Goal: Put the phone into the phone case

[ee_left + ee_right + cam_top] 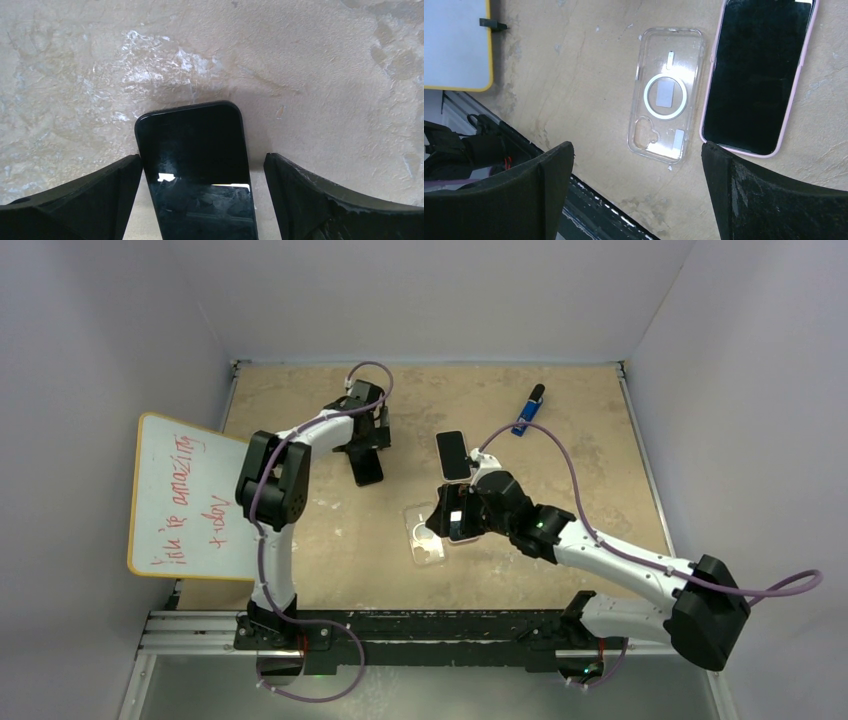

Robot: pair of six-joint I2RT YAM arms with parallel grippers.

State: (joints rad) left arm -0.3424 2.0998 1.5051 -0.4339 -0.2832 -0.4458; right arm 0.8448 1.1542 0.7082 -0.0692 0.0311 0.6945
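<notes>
**Risks**
- The left gripper (202, 160) is off-centre over the black phone (196, 175). If it closes from here, the left finger (85, 202) probably meets the edge first and shoves or twists the phone instead of pinching it.
- The phone lies flat on the table (310, 60) and looks thin and glossy. The pads could ride over its edges and come up empty.
- The clear phone case (666, 115) looks light. It may skate when a phone is pressed into it unless the other arm pins it.
- A pink-rimmed phone (756, 75) lies just beside the case. If the right gripper (638, 148) comes down carelessly, it could knock that phone or grab it by mistake.
- A third phone (453, 455) lies beyond the right gripper, so the wrong phone could be picked.

**Grippers**
- Both grippers stand fully spread with nothing in them.

**Positions**
- Black phone: its top end sits between the left gripper's fingers. It is tight against or touching the left finger, with a clear gap to the right finger. The rest runs back under the wrist, hidden.
- Case: it lies flat on the table ahead of the right gripper's fingertips, within their span and apart from both.
- Pink-rimmed phone: it lies ahead of the right finger, on the case's far side from the left finger.
</notes>
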